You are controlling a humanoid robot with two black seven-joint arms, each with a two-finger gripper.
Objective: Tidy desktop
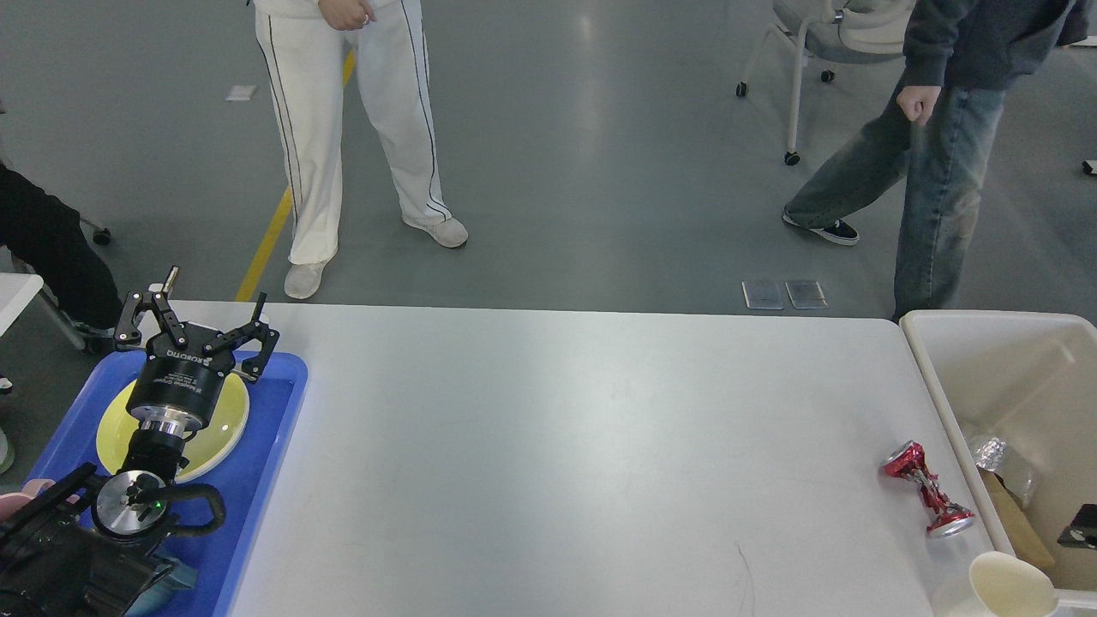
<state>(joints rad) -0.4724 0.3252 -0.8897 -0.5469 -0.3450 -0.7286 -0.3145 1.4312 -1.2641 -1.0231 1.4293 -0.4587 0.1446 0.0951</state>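
The white-grey desktop [548, 446] fills the middle of the head view. A crushed red can [927, 490] lies on it near the right edge. A cream paper cup [1011, 585] sits at the bottom right corner. My left gripper [206, 308] is open and empty, held above the far end of a blue tray [278, 403] that carries a yellow plate [230, 422]. Only a small dark part of my right arm [1082, 525] shows at the right edge, over the bin; its fingers cannot be told apart.
A cream-white bin [930, 360] stands off the desktop's right end, holding a foil ball [988, 452] and brown paper [1016, 518]. Two people [360, 128] stand on the floor beyond the far edge. A wheeled chair [814, 51] is at the back right.
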